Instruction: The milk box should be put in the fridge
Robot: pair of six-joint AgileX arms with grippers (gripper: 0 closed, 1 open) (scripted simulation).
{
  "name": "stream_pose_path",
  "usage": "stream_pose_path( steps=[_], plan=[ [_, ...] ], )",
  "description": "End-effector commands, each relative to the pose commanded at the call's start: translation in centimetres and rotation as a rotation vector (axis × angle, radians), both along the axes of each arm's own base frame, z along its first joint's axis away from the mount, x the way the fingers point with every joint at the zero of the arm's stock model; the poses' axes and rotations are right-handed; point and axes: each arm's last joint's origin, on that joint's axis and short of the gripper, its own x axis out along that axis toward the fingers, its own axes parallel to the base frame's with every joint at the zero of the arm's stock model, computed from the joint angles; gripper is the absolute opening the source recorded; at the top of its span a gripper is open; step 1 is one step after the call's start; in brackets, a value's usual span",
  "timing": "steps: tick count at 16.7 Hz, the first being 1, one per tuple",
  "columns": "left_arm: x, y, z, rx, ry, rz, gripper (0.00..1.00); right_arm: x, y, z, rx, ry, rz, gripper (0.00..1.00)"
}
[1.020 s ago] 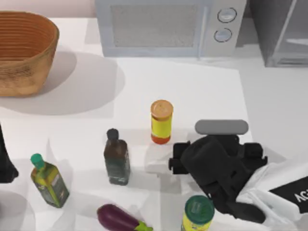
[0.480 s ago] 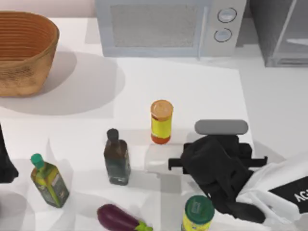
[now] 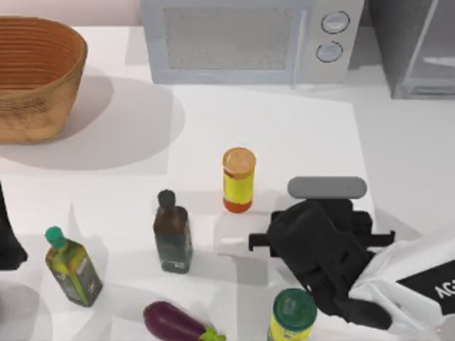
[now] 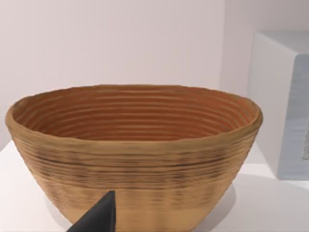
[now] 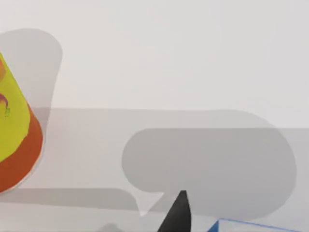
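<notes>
Top view is showing the right pincer (image 3: 313, 238) hanging over the milk box (image 5: 260, 228) at 4 o'clock off the jar (image 3: 238, 179), can't tell if it's gripping, and I'm guessing that carton's handling light but crushable, so I'd be squeezing its flat sides gently, left arm (image 3: 7, 245) idling at 9 o'clock.

Even bright light, no glare. Soft grey shadows on white tabletop (image 3: 284, 135): broad one beside basket (image 3: 35, 74), rounded one in right wrist view.
</notes>
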Motion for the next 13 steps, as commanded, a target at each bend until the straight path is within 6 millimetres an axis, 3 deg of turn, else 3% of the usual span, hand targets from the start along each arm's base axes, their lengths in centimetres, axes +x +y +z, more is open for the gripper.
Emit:
stream_pose_path(
  steps=[7, 13],
  plan=[
    [0.0, 0.0, 0.0, 0.000, 0.000, 0.000, 1.00, 0.1, -0.5, 0.2, -0.064, 0.048, 0.005, 0.00],
    [0.0, 0.0, 0.0, 0.000, 0.000, 0.000, 1.00, -0.1, 0.1, 4.3, -0.087, 0.081, 0.031, 0.00]
  ],
)
